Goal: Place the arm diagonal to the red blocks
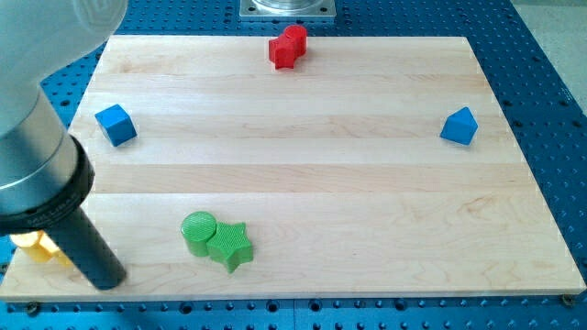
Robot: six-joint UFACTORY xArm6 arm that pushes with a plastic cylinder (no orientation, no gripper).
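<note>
Two red blocks (287, 47) sit pressed together at the top middle of the wooden board (367, 183); their shapes are hard to tell apart. My tip (107, 280) rests at the board's bottom left corner, far from the red blocks and down-left of them. A green cylinder (198, 230) and a green star (230, 246) touch each other just right of my tip. A yellow block (38, 247) is partly hidden behind the rod at the left edge.
A blue cube (116, 124) sits at the left side. A blue triangular block (459, 126) sits at the right side. The arm's grey body (37, 156) fills the left of the view. A metal base plate (288, 8) is at the top.
</note>
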